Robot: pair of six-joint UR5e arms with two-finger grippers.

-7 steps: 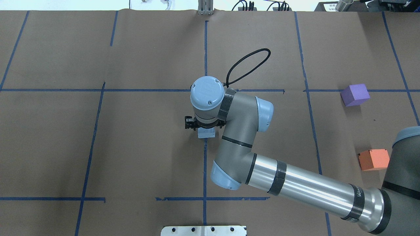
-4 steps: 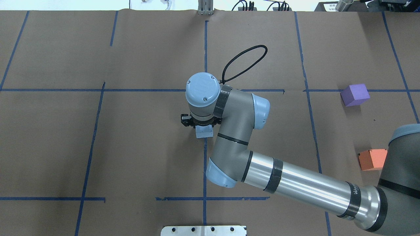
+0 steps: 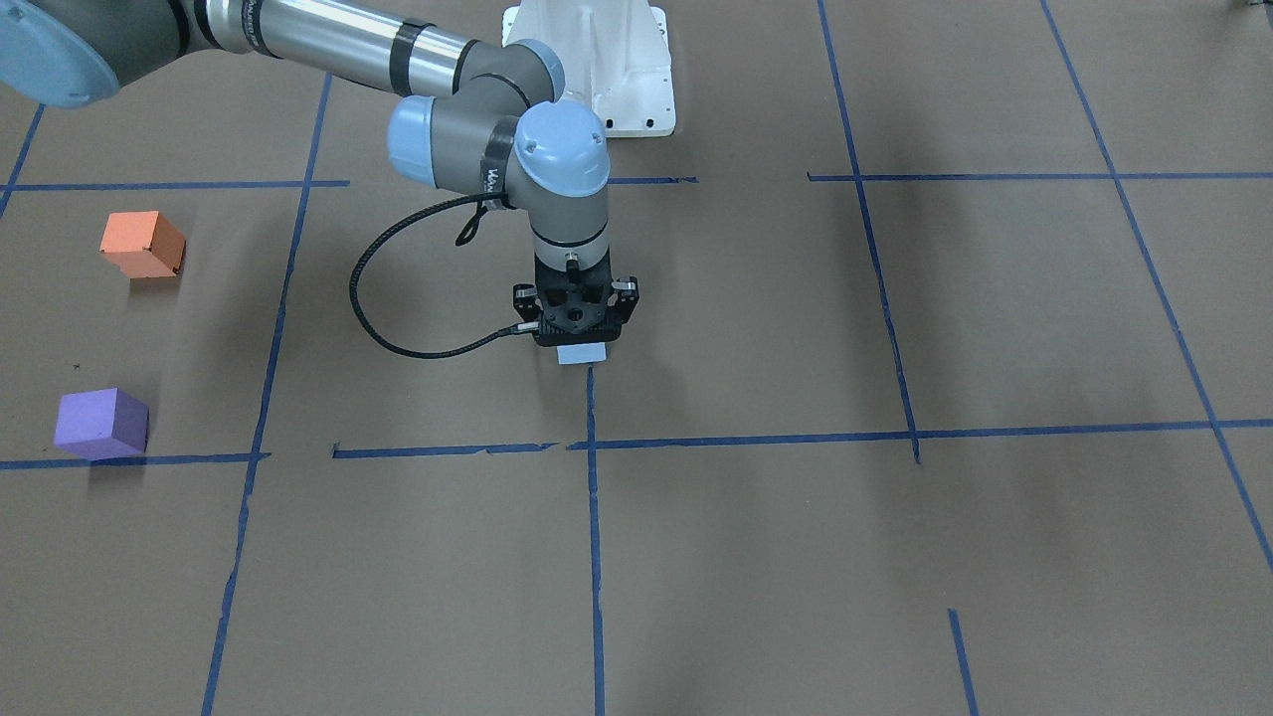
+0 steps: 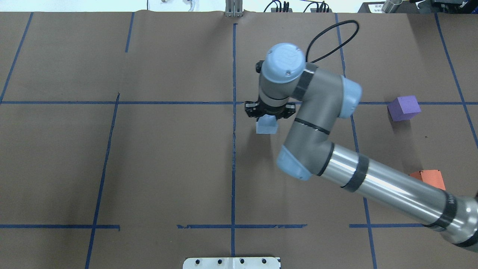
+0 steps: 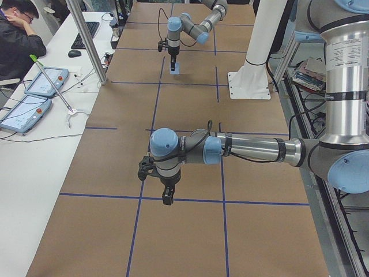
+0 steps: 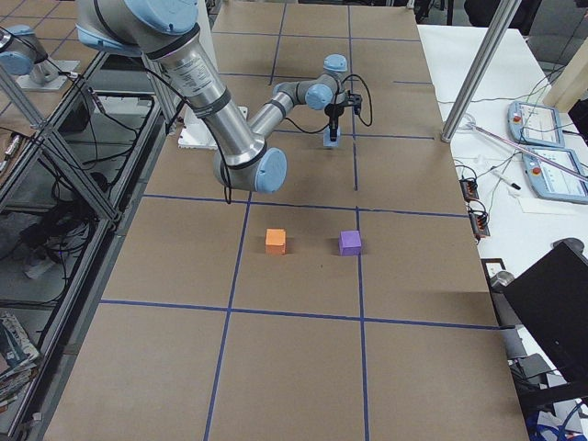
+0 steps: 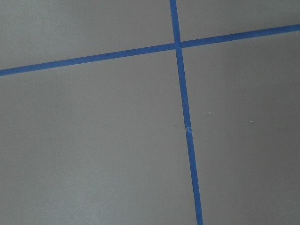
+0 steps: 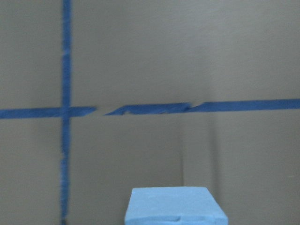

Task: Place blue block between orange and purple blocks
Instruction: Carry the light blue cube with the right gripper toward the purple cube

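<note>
My right gripper (image 4: pixel 267 118) is shut on the light blue block (image 4: pixel 266 128) and holds it just right of the table's centre tape line. The front view shows the gripper (image 3: pixel 580 340) over the block (image 3: pixel 582 354). In the right wrist view the block (image 8: pixel 176 206) fills the bottom edge above brown paper. The purple block (image 4: pixel 404 108) and the orange block (image 4: pixel 429 178) sit apart at the far right; my right forearm hides part of the orange one. My left gripper (image 5: pixel 167 197) shows only in the exterior left view, and I cannot tell if it is open or shut.
Brown paper with blue tape lines (image 4: pixel 233 74) covers the table. The robot's white base plate (image 4: pixel 231 263) is at the near edge. An operator (image 5: pixel 17 40) and tablets (image 5: pixel 26 112) are on a side table in the exterior left view.
My right arm has carried the blue block to the right and farther from the base, across the centre tape line. The purple and orange blocks have not moved.
</note>
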